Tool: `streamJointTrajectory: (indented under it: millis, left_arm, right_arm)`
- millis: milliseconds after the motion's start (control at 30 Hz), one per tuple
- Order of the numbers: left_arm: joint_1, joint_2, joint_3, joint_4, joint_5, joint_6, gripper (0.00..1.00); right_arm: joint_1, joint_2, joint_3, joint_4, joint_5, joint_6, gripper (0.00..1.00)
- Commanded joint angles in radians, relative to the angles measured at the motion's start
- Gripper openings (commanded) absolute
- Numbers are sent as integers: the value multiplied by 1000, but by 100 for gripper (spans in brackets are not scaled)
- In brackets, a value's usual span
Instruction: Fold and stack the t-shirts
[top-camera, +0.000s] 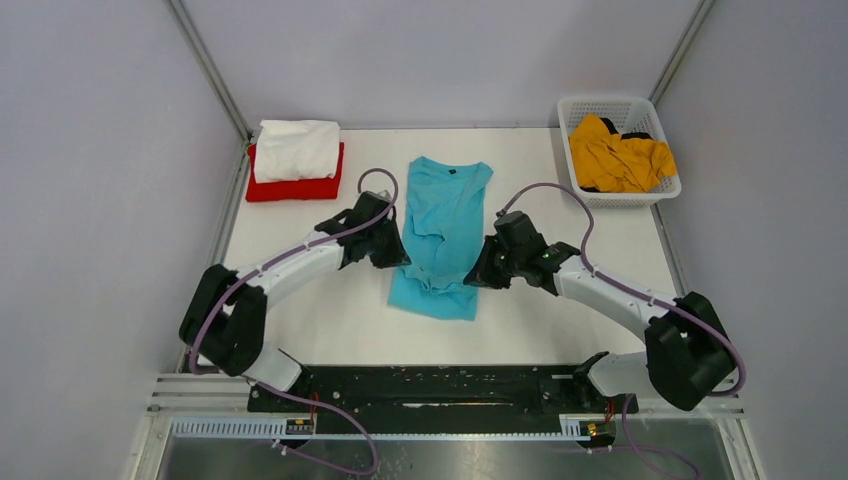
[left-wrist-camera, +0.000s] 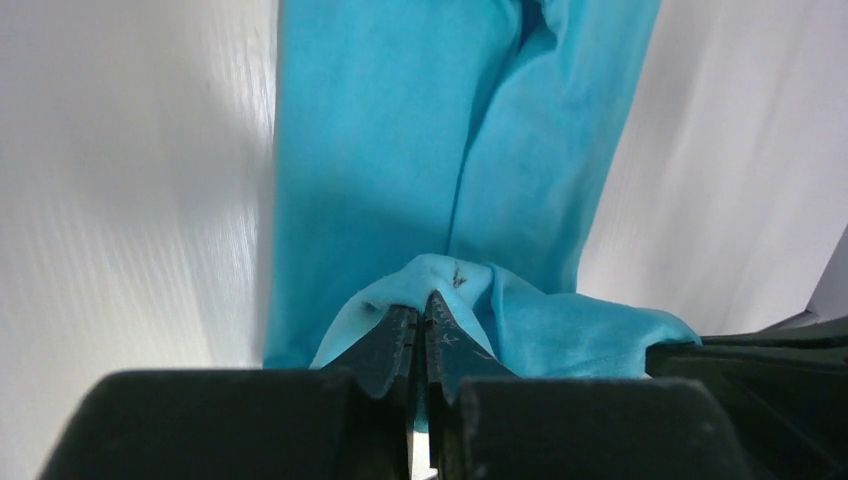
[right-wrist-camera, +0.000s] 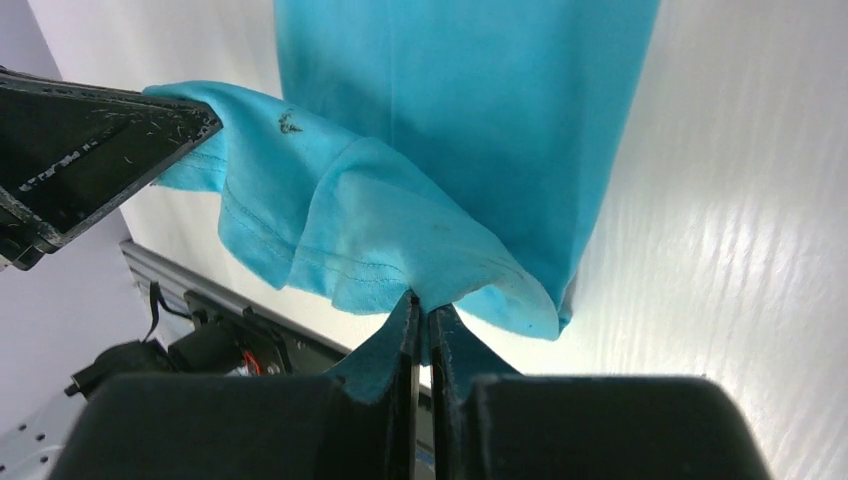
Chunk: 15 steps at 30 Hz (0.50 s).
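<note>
Top camera high behind the arms (top-camera: 300, 262), looking down, both wrist cameras close-up, all sharing the turquoise t-shirt (top-camera: 445, 215)

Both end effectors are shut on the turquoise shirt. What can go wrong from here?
1. The left end effector and right end effector each grip only a pinch of the turquoise t-shirt at their tips; it may slip out.
2. Cloth between them is bunched, so the fold may land creased.
3. They sit close together and might collide.
</note>
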Motion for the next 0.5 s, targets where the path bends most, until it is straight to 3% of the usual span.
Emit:
streamJointTrajectory:
  millis: [0,467]
  left_arm:
    - [42,101,110,33,57,57,0]
    - [128,356,299,35,137,59,0]
  right_arm:
    - [-58,63,75,25,-46,-51,2]
    - [-205,299,203,76,-142,-88,5]
